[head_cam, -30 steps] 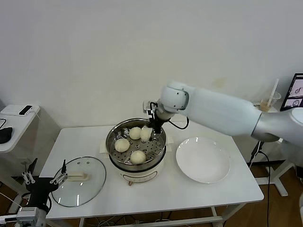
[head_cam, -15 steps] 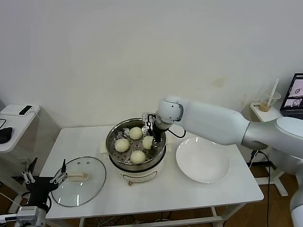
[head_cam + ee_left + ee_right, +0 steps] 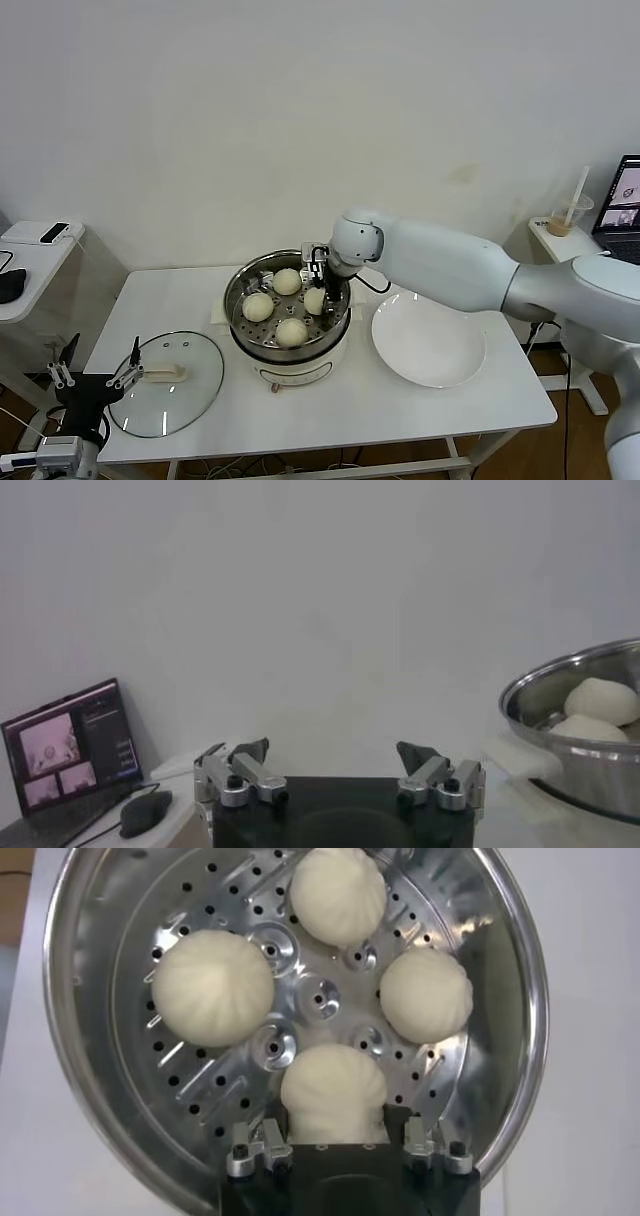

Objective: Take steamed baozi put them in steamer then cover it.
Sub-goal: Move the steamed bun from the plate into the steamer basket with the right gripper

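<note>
Four baozi [image 3: 333,1093] visible overhead; pincer [image 3: 335,1144] straddles one.

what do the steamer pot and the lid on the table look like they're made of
The steamer pot looks like polished steel: shiny, reflective, with a perforated tray. Its base seems cream plastic. The cover looks like clear glass, since the table shows through, with a metal-looking rim and a cream handle.

Four baozi [image 3: 291,331] in steamer [image 3: 286,354] at table centre; cover [image 3: 166,383] left; plate [image 3: 429,338] right.
</note>
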